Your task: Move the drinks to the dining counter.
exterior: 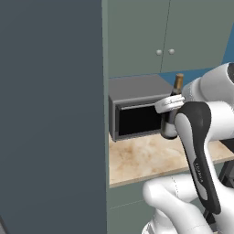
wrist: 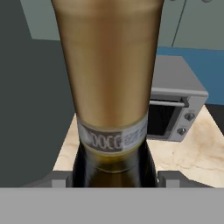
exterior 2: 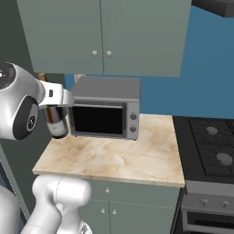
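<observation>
Wine bottle (wrist: 111, 78) clamped in jaws by microwave (exterior 2: 106, 109); keep upright, clear of desk (exterior 2: 119, 157), toward dining counter.

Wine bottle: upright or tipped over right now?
Upright. The wine bottle stands vertical with its neck pointing up, beside the microwave, the end effector closed around it.

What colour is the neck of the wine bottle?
Tan, almost golden; the wine bottle neck shows best in the hand view.
</observation>
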